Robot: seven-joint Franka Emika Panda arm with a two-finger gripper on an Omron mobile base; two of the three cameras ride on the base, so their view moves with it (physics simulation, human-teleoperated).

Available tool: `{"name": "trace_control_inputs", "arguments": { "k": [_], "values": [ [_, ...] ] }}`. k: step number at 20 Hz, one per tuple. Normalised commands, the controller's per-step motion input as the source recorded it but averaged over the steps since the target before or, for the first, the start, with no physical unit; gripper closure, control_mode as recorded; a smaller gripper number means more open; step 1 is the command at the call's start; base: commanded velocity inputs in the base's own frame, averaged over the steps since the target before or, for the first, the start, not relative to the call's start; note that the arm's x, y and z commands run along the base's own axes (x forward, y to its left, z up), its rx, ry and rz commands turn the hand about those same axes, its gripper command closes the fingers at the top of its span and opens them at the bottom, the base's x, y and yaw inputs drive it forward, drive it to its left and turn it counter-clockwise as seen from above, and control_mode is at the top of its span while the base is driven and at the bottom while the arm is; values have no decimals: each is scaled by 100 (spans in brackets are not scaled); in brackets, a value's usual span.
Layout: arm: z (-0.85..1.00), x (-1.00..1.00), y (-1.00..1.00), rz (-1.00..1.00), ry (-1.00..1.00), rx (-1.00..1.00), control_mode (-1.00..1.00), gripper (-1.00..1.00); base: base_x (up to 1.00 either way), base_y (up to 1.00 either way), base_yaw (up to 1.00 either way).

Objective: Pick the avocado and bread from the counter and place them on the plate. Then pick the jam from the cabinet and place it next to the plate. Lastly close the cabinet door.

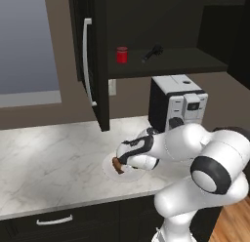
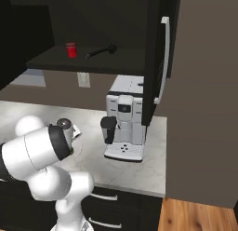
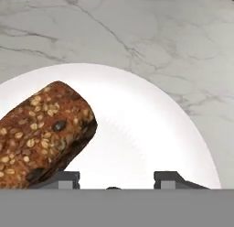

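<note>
1. Bread [image 3: 43, 132] on the plate [image 3: 151, 130] — in our hand view the seeded loaf piece lies across the white plate, at the lower left, its long axis running from lower left up toward the plate's middle.
2. Our gripper [image 3: 115, 179] hangs just above the plate; its 2 finger tips stand apart with bare plate between them, and the loaf end sits beside the left tip, so we read the jaws as parted and gripping nothing.
3. From the left base view we see the gripper [image 1: 118, 164] low over the plate [image 1: 110, 164] on the counter [image 1: 53, 153], with the bread [image 1: 116, 164] as a brown spot beside it.
4. We cannot make out the avocado on the plate from these views.
5. Up in the cabinet [image 1: 161, 21], the jam [image 1: 121, 54] stands on the shelf — above and slightly beyond the hand, left of a dark long-handled tool [image 1: 152, 52].
6. We judge the next reach is upward, past the open cabinet door [image 1: 95, 65] hanging left of the jar.
</note>
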Motion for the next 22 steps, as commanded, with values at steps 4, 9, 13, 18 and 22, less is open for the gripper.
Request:
{"name": "trace_control_inputs", "arguments": {
  "k": [4,9,13,18,22],
  "values": [
    [42,-17,0,0,-19,0,-100,-100,0,0,0],
    [55,-19,0,0,-17,0,-100,-100,0,0,0],
    [58,-22,0,0,-16,0,-100,-100,0,0,0],
    [51,-29,0,-2,-11,0,-100,-100,0,0,0],
    [44,-35,-3,-15,0,0,-100,-100,0,0,0]
  ]
}}
